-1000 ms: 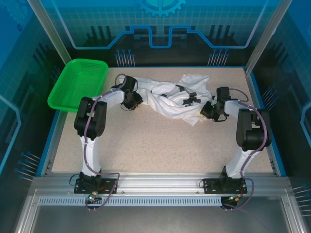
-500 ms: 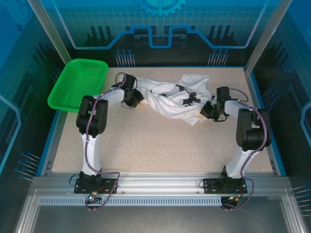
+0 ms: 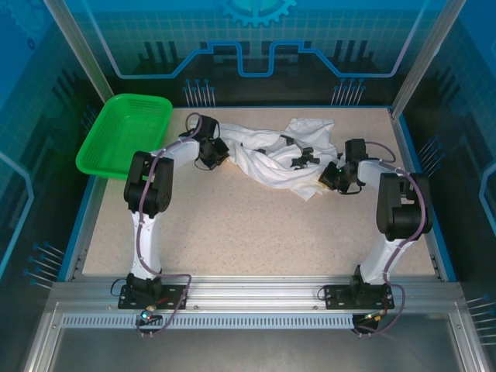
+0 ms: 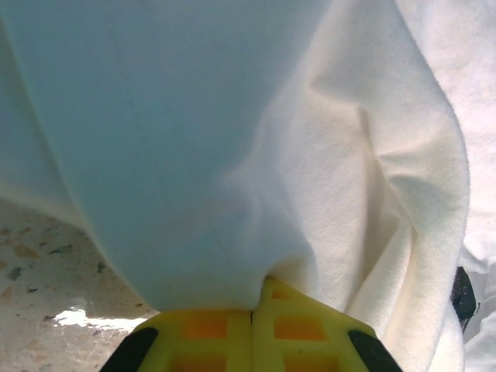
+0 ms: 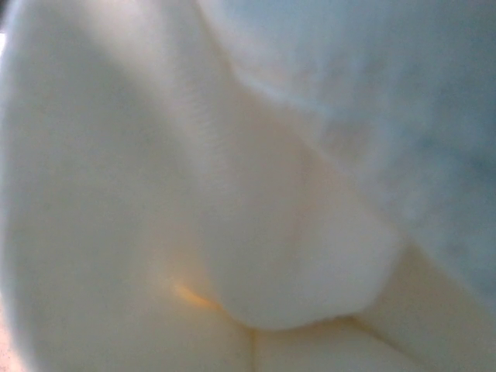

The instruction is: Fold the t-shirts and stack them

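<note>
The white t-shirts [image 3: 271, 159] lie in one crumpled heap across the far middle of the table, with small black prints showing on top. My left gripper [image 3: 220, 153] is at the heap's left edge. In the left wrist view its yellow fingers [image 4: 203, 335] are pressed together, shut on a fold of white cloth [image 4: 232, 155] that rises from between them. My right gripper [image 3: 330, 177] is at the heap's right edge. In the right wrist view white cloth [image 5: 256, 194] bulges out right at the closed jaws and covers nearly everything else.
A green mesh basket [image 3: 124, 133] stands at the far left corner, partly over the table's edge. The speckled tabletop [image 3: 256, 232] stretches bare between the heap and the arm bases. A blue rim and glass walls enclose the table.
My left gripper has moved slightly right and farther back to the heap's left edge and has closed on the cloth. The right arm has stayed put.
</note>
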`<action>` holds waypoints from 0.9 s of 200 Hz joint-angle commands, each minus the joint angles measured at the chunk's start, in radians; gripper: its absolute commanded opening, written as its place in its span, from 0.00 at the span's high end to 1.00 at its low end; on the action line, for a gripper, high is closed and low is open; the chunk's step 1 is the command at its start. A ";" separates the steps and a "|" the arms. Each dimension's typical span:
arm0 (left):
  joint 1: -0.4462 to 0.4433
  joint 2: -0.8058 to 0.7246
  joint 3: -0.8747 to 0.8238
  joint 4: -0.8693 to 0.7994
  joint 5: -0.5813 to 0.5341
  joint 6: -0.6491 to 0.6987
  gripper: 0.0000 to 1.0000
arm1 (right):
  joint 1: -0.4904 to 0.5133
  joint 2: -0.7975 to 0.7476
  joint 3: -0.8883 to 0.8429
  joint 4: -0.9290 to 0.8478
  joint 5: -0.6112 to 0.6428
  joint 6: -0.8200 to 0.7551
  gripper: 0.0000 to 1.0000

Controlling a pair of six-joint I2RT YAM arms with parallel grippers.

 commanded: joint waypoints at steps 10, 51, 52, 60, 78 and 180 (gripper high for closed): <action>0.002 -0.077 0.024 -0.082 0.003 0.035 1.00 | 0.011 -0.020 0.005 -0.009 -0.026 -0.022 1.00; 0.015 -0.265 -0.020 -0.162 0.001 0.053 1.00 | 0.010 -0.096 0.009 -0.040 -0.021 -0.020 1.00; 0.016 -0.269 -0.021 -0.164 0.001 0.053 1.00 | 0.011 -0.098 0.009 -0.041 -0.021 -0.020 1.00; 0.023 -0.304 -0.034 -0.175 0.008 0.052 1.00 | 0.010 -0.115 0.008 -0.047 -0.022 -0.018 1.00; 0.039 -0.369 -0.066 -0.197 0.033 0.045 1.00 | 0.009 -0.150 0.007 -0.059 -0.027 -0.009 1.00; 0.084 -0.507 -0.318 -0.263 0.241 0.116 0.96 | 0.023 -0.323 -0.003 -0.200 -0.008 -0.050 1.00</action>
